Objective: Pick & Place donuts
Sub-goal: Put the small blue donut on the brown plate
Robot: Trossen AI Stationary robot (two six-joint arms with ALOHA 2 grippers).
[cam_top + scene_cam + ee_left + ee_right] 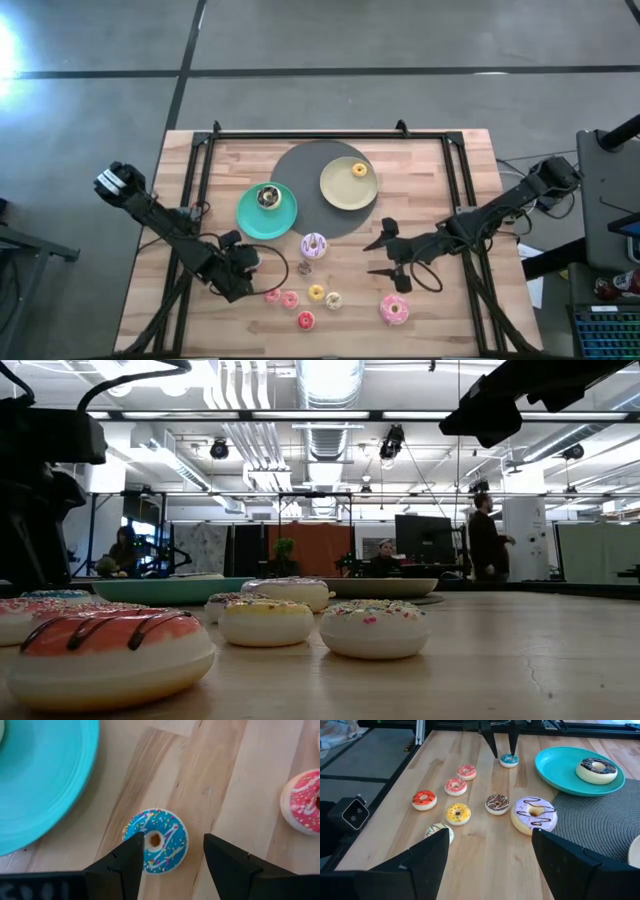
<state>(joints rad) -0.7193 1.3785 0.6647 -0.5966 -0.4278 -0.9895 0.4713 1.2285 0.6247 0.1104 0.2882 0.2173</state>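
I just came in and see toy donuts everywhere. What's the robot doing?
It's sorting toy donuts onto plates. The left end effector is open, low over a tiny blue donut beside the teal plate, which already holds one donut. The right end effector waits open near the big lilac donut.

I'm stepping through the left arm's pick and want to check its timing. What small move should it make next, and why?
Probably lower a little and close. The left gripper is open with its fingers either side of the blue-iced donut, which lies flat on the table beside the teal plate. The donut sits nearer one finger, so a slight centring first may help. The right gripper waits, open.
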